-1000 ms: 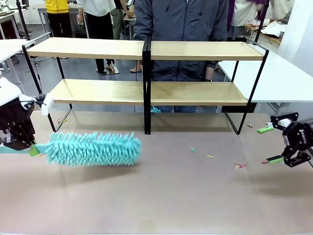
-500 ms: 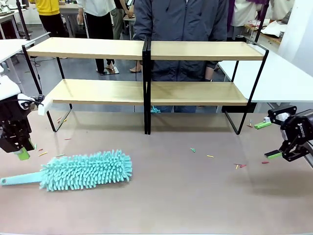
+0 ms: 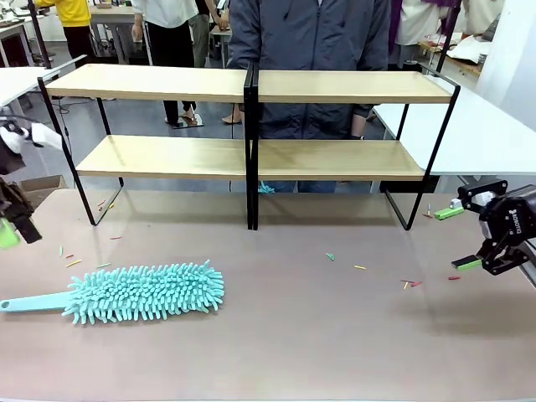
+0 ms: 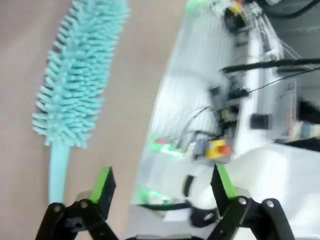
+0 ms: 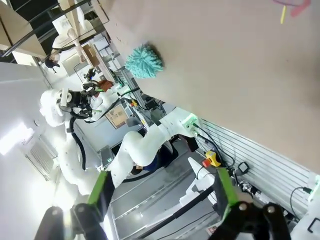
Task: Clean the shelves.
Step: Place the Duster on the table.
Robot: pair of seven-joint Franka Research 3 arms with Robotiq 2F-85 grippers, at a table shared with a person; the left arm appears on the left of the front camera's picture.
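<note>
The shelves, two long light-wood boards in a black frame, stand across the far half of the table. A teal fluffy duster lies flat on the brown table in front of the shelves' left half, its handle pointing left. My left gripper is at the picture's far left edge, above and apart from the handle. In the left wrist view the duster lies ahead and to the left, and my left gripper is open and holds nothing. My right gripper hovers open at the table's right side, also seen open in its own wrist view.
A person in a grey jacket stands right behind the shelves. Small coloured scraps lie on the table near my right gripper, at the middle and by the duster handle. A white table adjoins at the right.
My left gripper has opened and let go of the duster, which dropped flat onto the table. The left arm drew back to the left edge. The right gripper lifted slightly.
</note>
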